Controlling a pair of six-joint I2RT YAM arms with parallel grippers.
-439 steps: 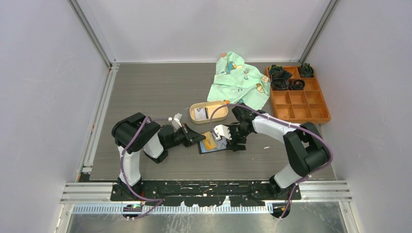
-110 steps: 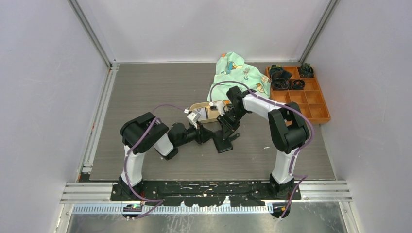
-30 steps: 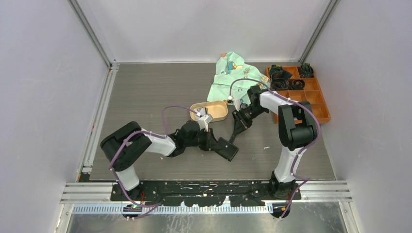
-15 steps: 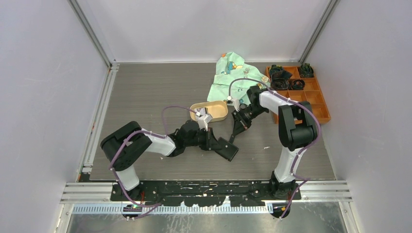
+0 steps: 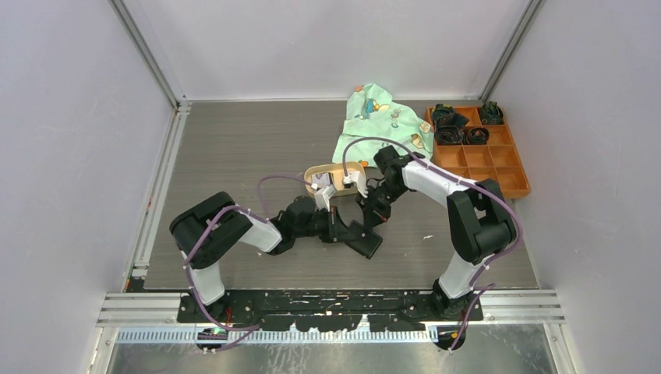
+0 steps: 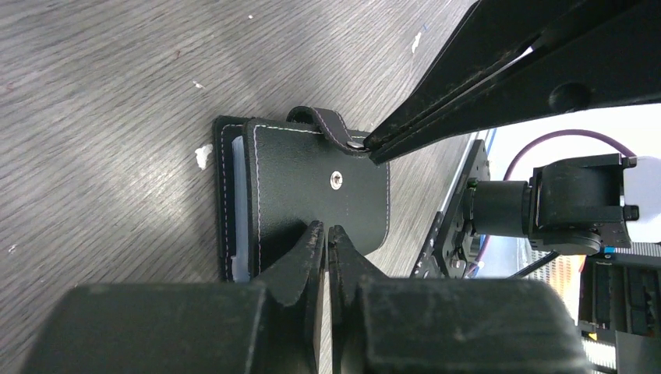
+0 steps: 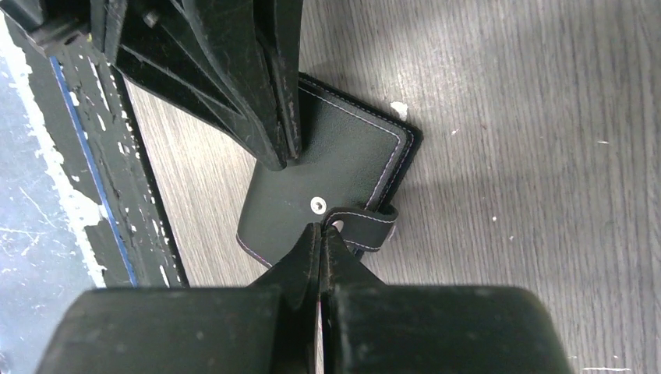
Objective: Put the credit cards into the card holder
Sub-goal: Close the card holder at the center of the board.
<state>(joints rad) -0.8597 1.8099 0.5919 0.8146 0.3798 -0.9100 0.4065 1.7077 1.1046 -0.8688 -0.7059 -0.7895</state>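
Black card holder (image 6: 319, 187) folded on worktop (image 6: 117, 78); left claw (image 6: 326, 227) closed, pinning it; right claw (image 7: 320, 228) closed, tips pinching end of snap tab (image 7: 366, 222).

A grey wood-grain worktop (image 5: 234, 148) fills the booth — plain pale walls (image 5: 70, 156) stand on 3 sides. Aluminium rails (image 5: 150, 54) run up at the 2 far corners. The light is soft and even, with a dull sheen on the boards.

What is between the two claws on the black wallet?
A small silver snap stud on the card holder's closed cover sits between the left claw and the right claw. The left wrist view shows it best.
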